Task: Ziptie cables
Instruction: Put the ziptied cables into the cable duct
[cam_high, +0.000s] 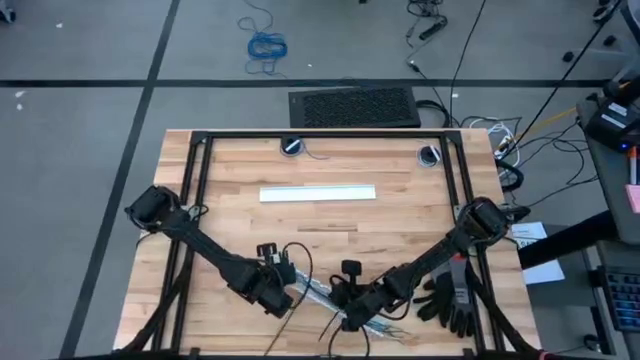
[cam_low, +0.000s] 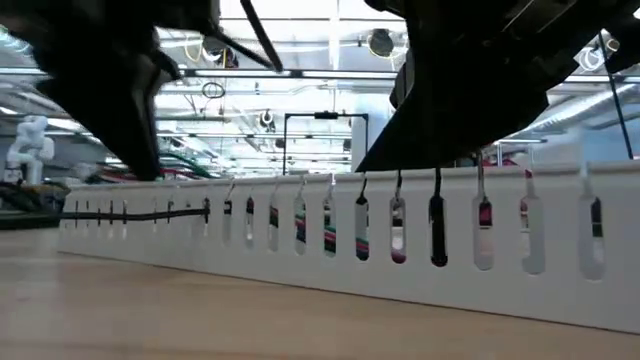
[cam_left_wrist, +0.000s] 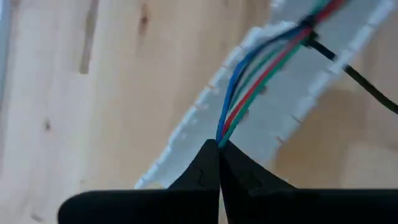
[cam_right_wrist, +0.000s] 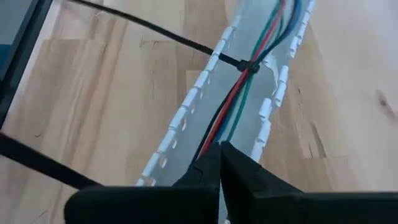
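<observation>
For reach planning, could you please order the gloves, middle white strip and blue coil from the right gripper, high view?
From the right gripper:
1. Black gloves, beside it, table's right.
2. White strip, table middle.
3. Blue coil, floor beyond.

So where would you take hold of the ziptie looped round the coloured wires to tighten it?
Probably by its long free tail, out past the white slotted strip, coming from above with the fingers across it. There it runs straight over bare wood; nearer its head it is crowded by the wires and the strip's wall.
</observation>
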